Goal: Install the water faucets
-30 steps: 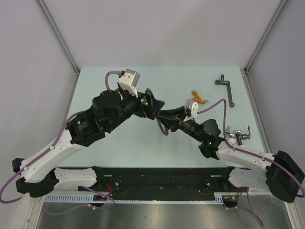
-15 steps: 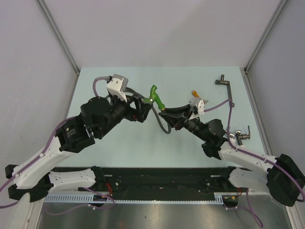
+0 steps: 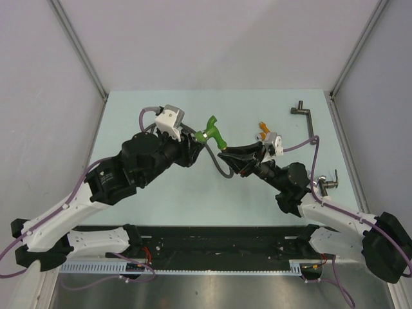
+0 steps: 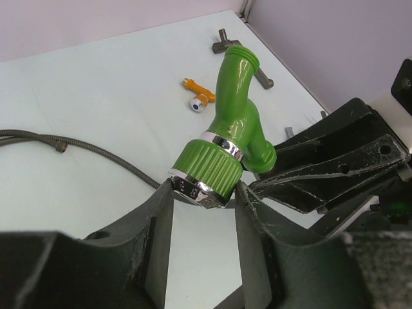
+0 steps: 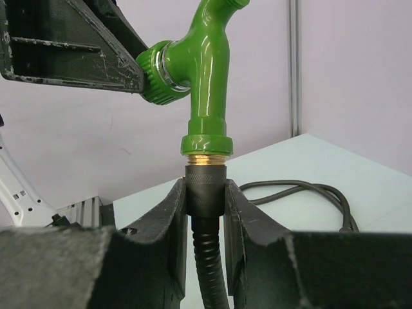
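I'm clamping the black hose coupling [image 5: 205, 177] in my right claw [image 5: 205, 193]. The bright green plastic faucet [image 5: 207, 77] is standing coaxial directly above it, my left claw [image 4: 204, 193] pinching its side collar.

Left gripper [image 4: 203, 193] seemingly pinches green faucet [image 4: 235, 112] collar; orange faucet [image 4: 197, 96] lies beyond.

Over the middle of the desk [image 3: 129, 109] the held faucet [image 3: 212, 133] sits between the left gripper [image 3: 198, 138] and the right gripper [image 3: 225, 153]. Its collar is between the left jaws, and the hose [image 5: 207, 257] under it is between the right jaws. The second faucet [image 3: 263, 129] lies behind the right gripper. A bent metal bar [image 3: 305, 118] lies far right, and a metal fitting [image 3: 326, 185] nearer.
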Robot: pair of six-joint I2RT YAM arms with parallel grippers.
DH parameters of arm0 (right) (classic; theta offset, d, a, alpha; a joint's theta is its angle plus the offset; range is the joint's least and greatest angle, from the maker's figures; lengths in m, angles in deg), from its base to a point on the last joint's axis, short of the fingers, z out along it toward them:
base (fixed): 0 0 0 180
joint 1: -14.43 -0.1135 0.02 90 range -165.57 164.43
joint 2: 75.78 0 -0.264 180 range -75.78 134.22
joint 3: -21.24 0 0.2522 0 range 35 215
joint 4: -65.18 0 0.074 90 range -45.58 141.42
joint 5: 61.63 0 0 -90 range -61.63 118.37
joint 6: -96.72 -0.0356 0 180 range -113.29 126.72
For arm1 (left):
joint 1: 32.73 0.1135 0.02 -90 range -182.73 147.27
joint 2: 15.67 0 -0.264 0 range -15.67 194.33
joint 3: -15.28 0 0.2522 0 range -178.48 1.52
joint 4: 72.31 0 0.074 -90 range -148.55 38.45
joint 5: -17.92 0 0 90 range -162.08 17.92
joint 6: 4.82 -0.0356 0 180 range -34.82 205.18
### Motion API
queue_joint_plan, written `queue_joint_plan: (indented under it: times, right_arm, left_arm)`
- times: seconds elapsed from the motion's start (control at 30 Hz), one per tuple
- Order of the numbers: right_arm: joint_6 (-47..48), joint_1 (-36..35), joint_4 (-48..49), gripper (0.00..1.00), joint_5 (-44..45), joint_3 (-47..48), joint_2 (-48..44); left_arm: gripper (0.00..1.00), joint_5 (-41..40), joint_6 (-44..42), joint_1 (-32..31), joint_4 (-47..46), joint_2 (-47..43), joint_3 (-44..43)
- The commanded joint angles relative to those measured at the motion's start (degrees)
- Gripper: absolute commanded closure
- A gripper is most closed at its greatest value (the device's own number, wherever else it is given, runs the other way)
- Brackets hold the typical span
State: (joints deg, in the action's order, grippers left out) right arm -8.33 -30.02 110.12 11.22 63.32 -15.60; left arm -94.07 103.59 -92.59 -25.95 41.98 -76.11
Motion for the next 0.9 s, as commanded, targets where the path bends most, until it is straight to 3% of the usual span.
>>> queue_joint_plan:
  times: [0.0,0.13,0.43,0.87]
  right_arm:
    - [-1.56,0.41,7.74,1.0,-2.98,-0.19,-2.0]
    - [-2.26,0.59,11.26,1.0,-5.52,-0.89,-1.82]
    - [-5.17,2.35,15.4,1.0,-5.7,-2.74,-2.79]
    - [-7.01,2.87,19.35,1.0,-9.92,-2.56,-0.95]
  left_arm:
    - [0.59,-4.63,-1.45,-0.26,-2.63,-1.48,1.6]
    - [0.59,-7.44,-2.42,-0.17,-6.22,-2.19,3.61]
    - [0.37,-6.39,-1.19,1.05,-8.69,-2.36,6.6]
    - [0.45,3.61,-0.58,6.24,-17.13,-0.7,6.52]
